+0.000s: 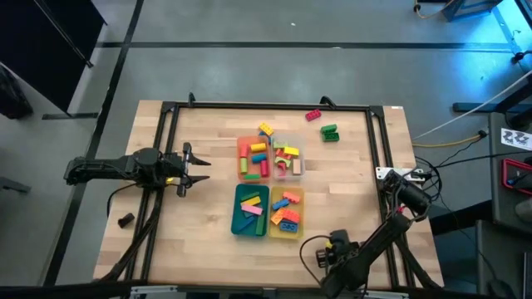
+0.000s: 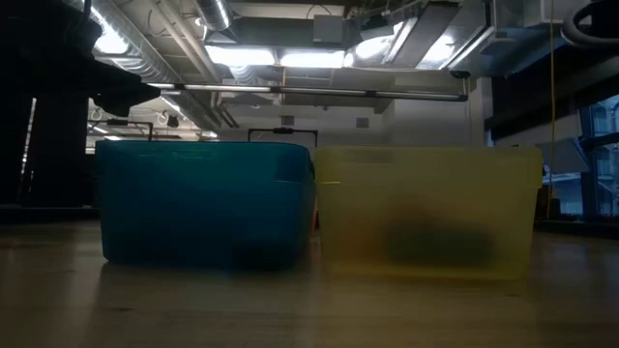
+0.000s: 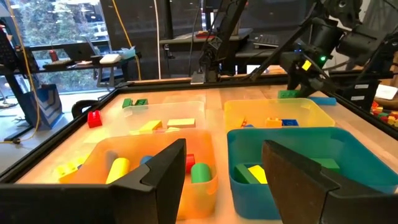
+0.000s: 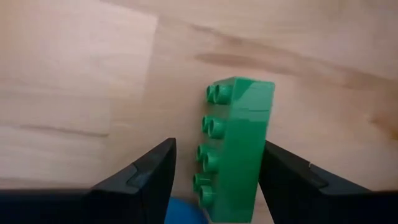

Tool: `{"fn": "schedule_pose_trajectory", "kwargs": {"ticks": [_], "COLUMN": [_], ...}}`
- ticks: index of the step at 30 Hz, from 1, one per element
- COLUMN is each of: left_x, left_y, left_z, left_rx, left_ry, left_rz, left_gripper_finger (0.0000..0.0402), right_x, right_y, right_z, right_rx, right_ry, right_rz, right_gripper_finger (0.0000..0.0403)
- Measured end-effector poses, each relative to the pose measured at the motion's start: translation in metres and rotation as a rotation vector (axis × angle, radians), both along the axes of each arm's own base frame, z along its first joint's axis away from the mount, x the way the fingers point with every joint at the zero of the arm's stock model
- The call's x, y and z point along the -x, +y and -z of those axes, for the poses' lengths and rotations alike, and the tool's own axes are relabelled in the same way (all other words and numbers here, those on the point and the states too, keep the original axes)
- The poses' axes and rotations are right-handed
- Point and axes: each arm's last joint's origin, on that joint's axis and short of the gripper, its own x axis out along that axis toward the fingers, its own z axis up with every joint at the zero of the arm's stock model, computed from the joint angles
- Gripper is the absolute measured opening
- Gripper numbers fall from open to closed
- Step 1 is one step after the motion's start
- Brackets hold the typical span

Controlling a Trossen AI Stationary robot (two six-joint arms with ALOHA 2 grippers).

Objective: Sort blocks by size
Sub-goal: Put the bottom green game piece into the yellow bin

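Table (image 1: 208, 241): light wood, black frame around it.
Left gripper (image 1: 199, 169): raised over table's left side, jaws apart, empty, facing the trays.
Right gripper (image 4: 214, 180): at right edge, fingers open around a green brick (image 4: 239, 146).
Blocks (image 1: 266, 158): most in the four central trays (image 1: 237, 218); red block (image 1: 313, 115) and green block (image 1: 330, 132) loose beyond, open wood around them.

Surface: I saw a light wooden table (image 1: 208, 224).
Trays: orange tray (image 1: 243, 158), clear tray (image 1: 299, 162), teal tray (image 1: 238, 218), yellow tray (image 1: 298, 218) sat grouped mid-table.
Loose: red block (image 1: 313, 115) and green block (image 1: 329, 132) lay near the far edge.
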Motion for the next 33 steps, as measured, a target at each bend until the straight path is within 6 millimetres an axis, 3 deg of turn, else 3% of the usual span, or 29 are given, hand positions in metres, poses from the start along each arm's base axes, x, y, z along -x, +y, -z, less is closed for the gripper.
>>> {"fn": "schedule_pose_trajectory", "kwargs": {"ticks": [9, 12, 17, 20, 27, 33], "left_x": [0.0, 0.0, 0.0, 0.0, 0.0, 0.0], "left_y": [0.0, 0.0, 0.0, 0.0, 0.0, 0.0], "left_z": [0.0, 0.0, 0.0, 0.0, 0.0, 0.0], "left_rx": [0.044, 0.069, 0.068, 0.048, 0.045, 0.045], "left_ry": [-0.002, -0.003, -0.003, -0.001, -0.001, -0.002], "left_rz": [-0.004, -0.006, -0.006, -0.004, -0.004, -0.005], "left_gripper_finger": [0.0194, 0.0194, 0.0194, 0.0194, 0.0194, 0.0194], "right_x": [-0.002, -0.002, -0.005, -0.008, -0.021, -0.048], "right_y": [0.001, 0.001, -0.002, -0.004, -0.032, -0.061], "right_z": [0.004, 0.004, 0.004, 0.003, -0.006, -0.024], "right_rx": [-0.016, 0.009, 0.073, 0.135, 0.326, 0.401], "right_ry": [-0.031, -0.064, -0.14, -0.21, -0.199, -0.116], "right_rz": [-0.032, -0.043, -0.066, -0.09, -0.082, -0.096], "right_gripper_finger": [0.0207, 0.018, 0.0101, 0.0095, 0.0095, 0.0102]}}
